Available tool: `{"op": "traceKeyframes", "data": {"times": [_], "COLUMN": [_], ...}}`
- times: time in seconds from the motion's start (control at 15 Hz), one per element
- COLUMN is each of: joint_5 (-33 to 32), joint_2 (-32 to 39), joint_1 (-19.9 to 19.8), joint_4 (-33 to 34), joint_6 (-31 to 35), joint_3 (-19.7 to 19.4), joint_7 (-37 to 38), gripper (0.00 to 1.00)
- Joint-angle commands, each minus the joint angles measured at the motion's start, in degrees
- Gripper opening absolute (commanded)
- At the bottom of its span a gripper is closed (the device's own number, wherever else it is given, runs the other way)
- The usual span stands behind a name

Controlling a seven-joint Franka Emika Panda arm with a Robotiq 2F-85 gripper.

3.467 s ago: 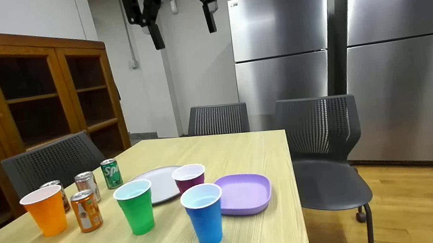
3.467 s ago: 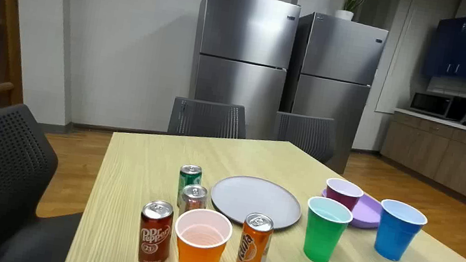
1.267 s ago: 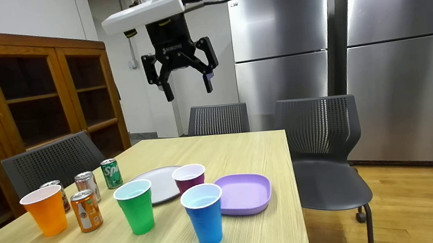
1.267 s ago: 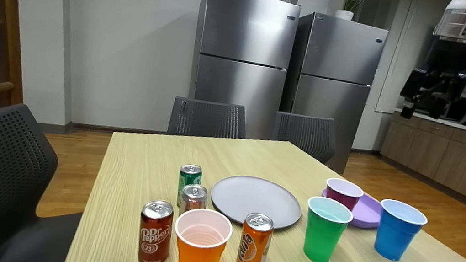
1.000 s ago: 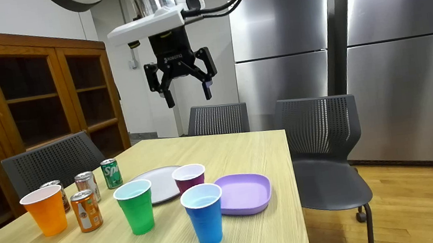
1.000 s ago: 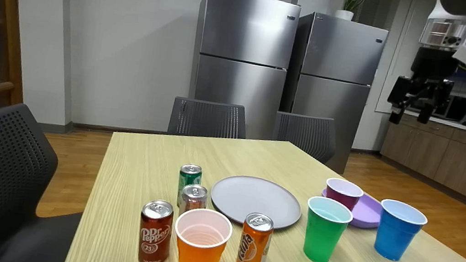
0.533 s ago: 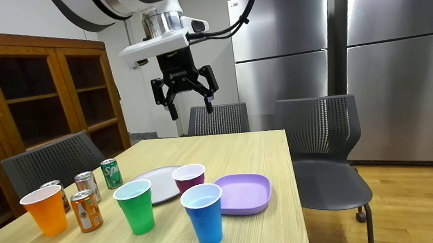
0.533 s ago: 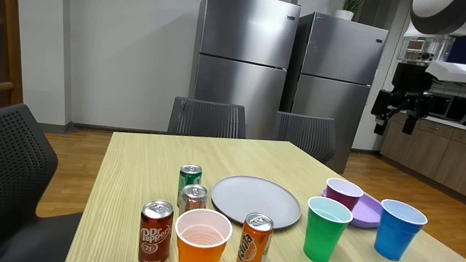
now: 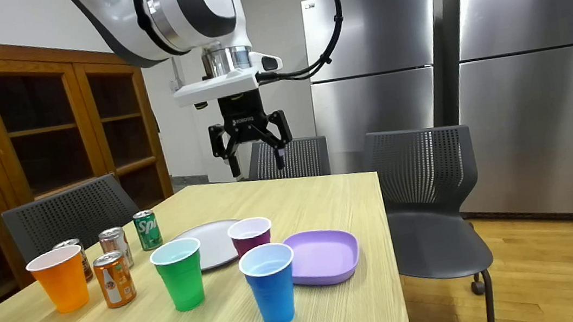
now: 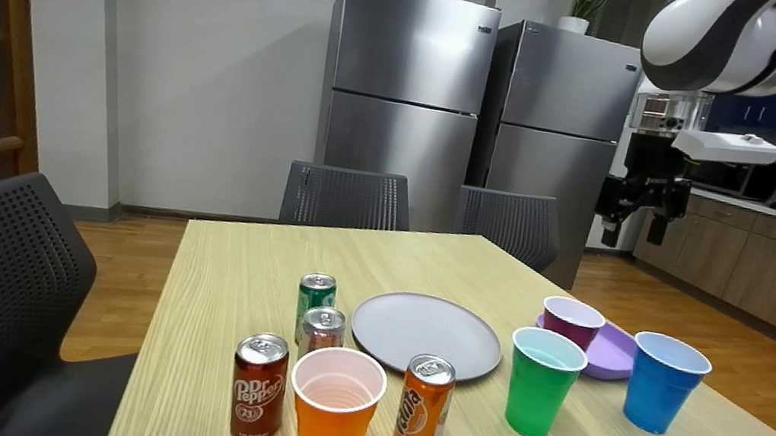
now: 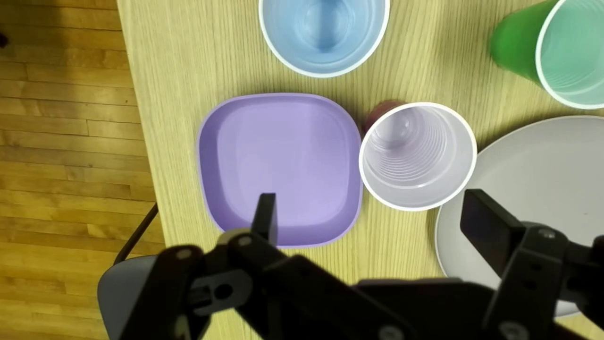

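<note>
My gripper (image 9: 259,171) hangs open above the table, its fingers well apart with nothing between them. It is also visible at the right of an exterior view, where the gripper (image 10: 632,241) stays higher than the cups. In the wrist view a maroon cup with a white inside (image 11: 417,156) shows just ahead of the gap between the fingertips, the nearest thing to it. Left of that cup lies a purple square plate (image 11: 283,160); to its right is a round grey plate (image 11: 542,189). A blue cup (image 11: 325,28) and a green cup (image 11: 516,42) stand beyond. The gripper touches none of them.
An orange cup (image 10: 334,425) stands among several soda cans: Dr Pepper (image 10: 257,391), Fanta (image 10: 424,416), Sprite (image 9: 148,230) and a partly hidden one (image 10: 323,327). Dark chairs (image 9: 420,183) surround the wooden table (image 9: 332,314). Two refrigerators (image 9: 379,116) and a wooden cabinet (image 9: 33,104) are behind.
From the top of both exterior views the arm has descended steadily, bringing the gripper closer to the tabletop. The jaws stay open throughout. Cups, cans and plates keep their places.
</note>
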Motion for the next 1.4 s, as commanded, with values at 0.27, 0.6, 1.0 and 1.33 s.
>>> {"op": "traceKeyframes", "data": {"times": [0.27, 0.6, 1.0, 1.33], "joint_5": [0.1, -0.6, -0.5, -0.2], "joint_2": [7.2, 11.1, 15.7, 18.9], "joint_1": [0.3, 0.6, 0.7, 0.8], "joint_4": [4.2, 5.4, 7.1, 8.6], "joint_6": [1.2, 1.9, 2.1, 1.8], "joint_3": [1.3, 1.5, 1.4, 1.4], "joint_7": [2.0, 3.5, 4.3, 4.9], "gripper": [1.0, 1.0, 1.0, 1.0]}}
